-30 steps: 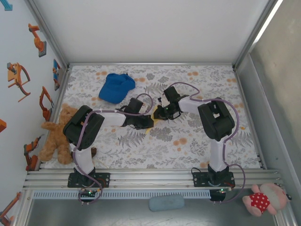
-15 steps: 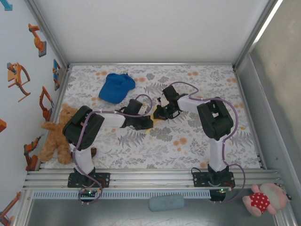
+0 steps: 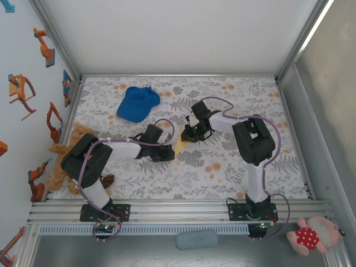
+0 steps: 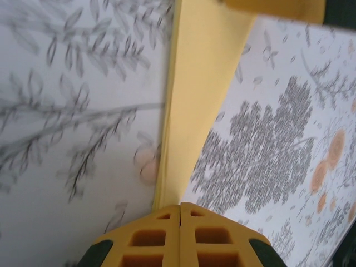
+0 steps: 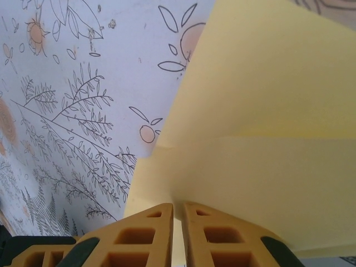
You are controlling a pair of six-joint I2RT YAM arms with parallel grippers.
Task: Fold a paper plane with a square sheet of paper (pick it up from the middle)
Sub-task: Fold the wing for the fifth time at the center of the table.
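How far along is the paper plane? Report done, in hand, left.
Done: the sheet of paper carries folds, layers overlapping in the right wrist view. In hand: the left gripper has jaws shut on it; the right gripper, on the opposite side, is still slightly open. Left: no pointed dart shape is visible yet; further folds remain.

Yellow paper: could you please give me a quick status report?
Left gripper shut on folded yellow paper. Right gripper at the paper, still slightly open. Blue cap well clear.

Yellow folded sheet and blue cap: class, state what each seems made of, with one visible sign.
The yellow folded sheet looks like thin matte paper: sharp creases, flat overlapping layers. The blue cap is probably soft fabric: slumped, rumpled, but small in view.
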